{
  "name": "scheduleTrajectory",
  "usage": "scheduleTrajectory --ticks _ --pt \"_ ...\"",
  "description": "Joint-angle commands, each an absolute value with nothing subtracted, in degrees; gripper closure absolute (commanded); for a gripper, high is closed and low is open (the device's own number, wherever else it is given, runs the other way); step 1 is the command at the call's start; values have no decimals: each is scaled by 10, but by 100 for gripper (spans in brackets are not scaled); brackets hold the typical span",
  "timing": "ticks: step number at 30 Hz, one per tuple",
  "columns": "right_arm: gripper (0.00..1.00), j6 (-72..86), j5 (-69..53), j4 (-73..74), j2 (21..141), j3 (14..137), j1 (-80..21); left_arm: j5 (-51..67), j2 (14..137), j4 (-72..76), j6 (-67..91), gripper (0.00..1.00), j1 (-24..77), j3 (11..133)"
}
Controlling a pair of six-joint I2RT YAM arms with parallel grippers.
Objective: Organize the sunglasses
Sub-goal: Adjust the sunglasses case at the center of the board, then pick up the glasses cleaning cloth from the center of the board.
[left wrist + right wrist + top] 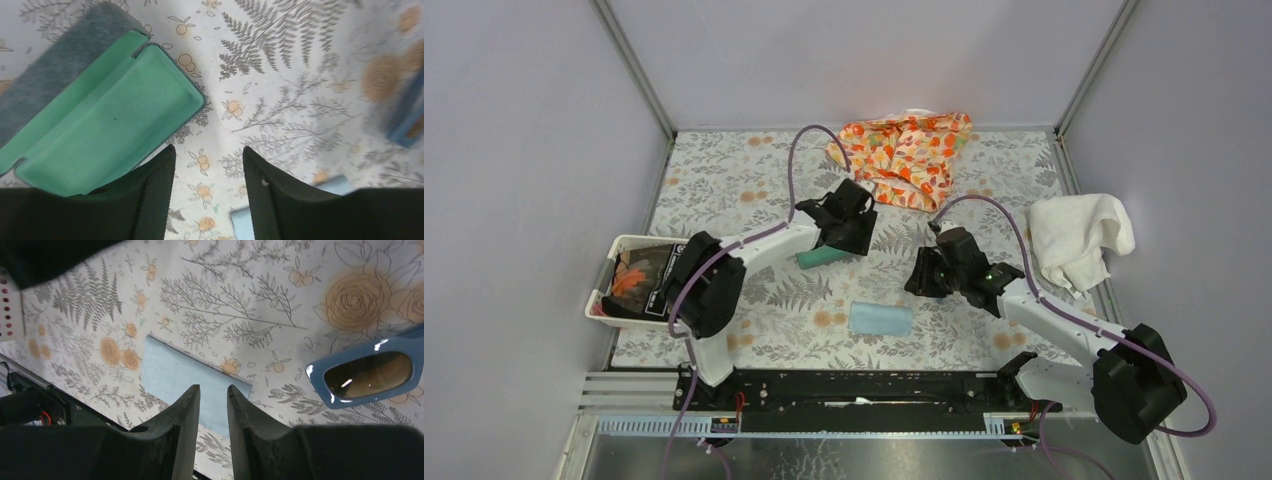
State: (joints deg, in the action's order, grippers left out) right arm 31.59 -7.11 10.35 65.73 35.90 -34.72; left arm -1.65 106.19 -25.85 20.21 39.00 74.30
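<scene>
The sunglasses (367,372), blue-framed with brownish lenses, lie on the floral tablecloth at the right of the right wrist view. They show as a blurred blue shape (407,120) at the right edge of the left wrist view. In the top view the right arm hides them. My right gripper (213,386) hovers over the light blue cloth (175,370), its jaws a narrow gap apart and empty. The dark grey case (105,115) lies open, teal inside up and empty. My left gripper (207,150) stands open just to the right of it, holding nothing.
An orange patterned fabric (907,155) lies at the back of the table. A white towel (1076,235) sits at the right edge. A white bin (624,241) with dark contents stands at the left. The blue cloth (881,318) lies between the two arms.
</scene>
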Motion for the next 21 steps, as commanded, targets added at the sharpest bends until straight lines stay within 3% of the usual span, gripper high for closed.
scheduleTrajectory --ticks 1,4,10,15,21 --pt "65 326 -69 121 648 330 -347 -25 985 -274 257 39 390 732" --pt "59 361 -80 113 630 294 -347 41 920 -246 329 36 393 686" --pt "57 427 -65 100 597 240 -360 57 803 -160 456 28 433 508" --pt "56 473 -49 73 610 222 -390 65 808 -143 489 28 468 442" --pt "57 499 -43 43 654 222 -420 80 828 -106 514 34 483 400"
